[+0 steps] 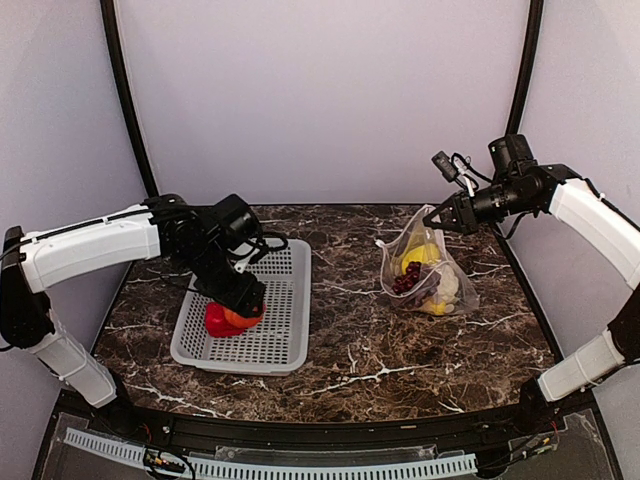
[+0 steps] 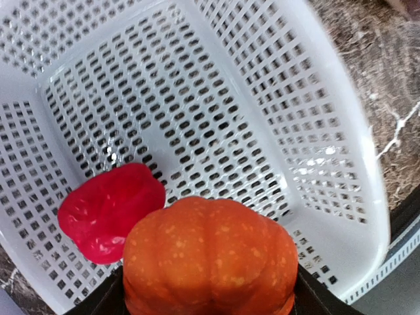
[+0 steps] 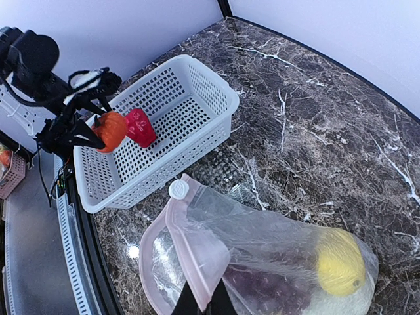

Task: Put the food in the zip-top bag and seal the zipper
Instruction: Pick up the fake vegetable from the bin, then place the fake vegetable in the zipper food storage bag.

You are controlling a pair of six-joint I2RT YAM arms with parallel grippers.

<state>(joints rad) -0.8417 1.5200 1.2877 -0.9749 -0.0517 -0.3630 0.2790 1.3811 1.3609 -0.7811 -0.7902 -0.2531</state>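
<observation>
Left tool (image 1: 243, 312) is reaching down into the white basket (image 1: 285, 345) and gripping the orange fruit (image 1: 240, 318). In the left wrist view the fruit is filling the bottom of the frame, and a dark finger (image 2: 105, 298) is pressing on each flank. Red pepper (image 1: 214, 322) is lying on the basket floor just beside the fruit, on its left in the top view. I cannot tell whether the two are touching, or whether the fruit is resting on the floor or lifted. Nothing else is showing in the basket.

Right tool (image 1: 432, 218) is closed and pinching the top edge of the zip-top bag (image 1: 430, 285). It is holding that edge up while the bag's lower part is sitting on the tabletop (image 1: 380, 355). The bag is lying to the right of the basket, well apart from it. In the right wrist view the tool is clamping the pinkish zipper (image 3: 197, 252) strip from below. The strip is looping out to the left, so the bag's mouth is gaping open, not sealed. A small white round tab (image 3: 178, 189) is sitting at the strip's far end.

Inside the bag, dark grapes (image 1: 408, 278) are sitting in the middle and yellow pieces (image 1: 424, 254) are lying above and below them. The pale cauliflower (image 1: 450, 290) is at the right side.
</observation>
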